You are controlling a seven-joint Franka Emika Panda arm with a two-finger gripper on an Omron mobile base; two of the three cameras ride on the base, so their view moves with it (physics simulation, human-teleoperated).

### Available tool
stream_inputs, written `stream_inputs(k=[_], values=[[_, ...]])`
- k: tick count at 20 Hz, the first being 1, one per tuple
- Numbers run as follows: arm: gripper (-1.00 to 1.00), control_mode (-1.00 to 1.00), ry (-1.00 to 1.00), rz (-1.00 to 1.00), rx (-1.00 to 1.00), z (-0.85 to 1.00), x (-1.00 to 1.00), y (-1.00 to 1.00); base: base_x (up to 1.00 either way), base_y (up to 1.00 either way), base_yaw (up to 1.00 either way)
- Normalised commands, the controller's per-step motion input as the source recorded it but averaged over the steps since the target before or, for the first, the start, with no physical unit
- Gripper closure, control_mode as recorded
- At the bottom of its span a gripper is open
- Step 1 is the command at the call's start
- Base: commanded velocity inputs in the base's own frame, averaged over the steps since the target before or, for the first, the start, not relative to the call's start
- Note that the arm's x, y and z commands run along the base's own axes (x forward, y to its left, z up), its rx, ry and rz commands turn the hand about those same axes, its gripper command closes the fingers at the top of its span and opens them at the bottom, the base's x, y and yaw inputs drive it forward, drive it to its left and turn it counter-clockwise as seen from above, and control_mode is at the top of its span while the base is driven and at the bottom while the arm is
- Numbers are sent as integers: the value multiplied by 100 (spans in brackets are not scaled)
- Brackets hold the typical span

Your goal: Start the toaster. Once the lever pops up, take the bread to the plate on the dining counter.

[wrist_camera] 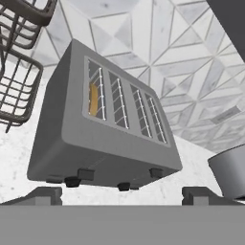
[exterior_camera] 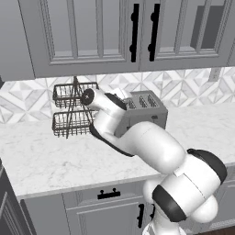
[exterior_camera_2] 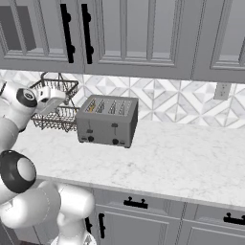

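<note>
The silver-grey toaster (wrist_camera: pixel 105 139) stands on the marble worktop against the tiled wall, also seen at toaster (exterior_camera: pixel 146 110) and toaster (exterior_camera_2: pixel 107 120). The bread (wrist_camera: pixel 93 99) sits low in its leftmost slot, an orange-tan edge showing. Two dark levers (wrist_camera: pixel 86 174) and small knobs run along its front. My gripper (wrist_camera: pixel 122 196) is open with nothing between its fingertips (wrist_camera: pixel 45 195). It hovers to the left of the toaster, a little above it and apart from it, looking at it from the front. The plate and the dining counter are out of view.
A black two-tier wire rack (exterior_camera: pixel 71 112) stands just left of the toaster, close behind my hand (exterior_camera_2: pixel 48 101). Grey wall cabinets (exterior_camera_2: pixel 143 33) hang overhead. The worktop (exterior_camera_2: pixel 182 158) stretches to the right, with a wall outlet (exterior_camera_2: pixel 222 91) above it.
</note>
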Motion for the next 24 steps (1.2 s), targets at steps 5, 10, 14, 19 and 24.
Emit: stream_inputs(k=[5,10,14,19,24], values=[[-100,-100,0,0,0,0,0,0,0,0,0],[-100,-100,0,0,0,0,0,0,0,0,0],[-100,-100,0,0,0,0,0,0,0,0,0],[-100,-100,0,0,0,0,0,0,0,0,0],[-100,-100,0,0,0,0,0,0,0,0,0]])
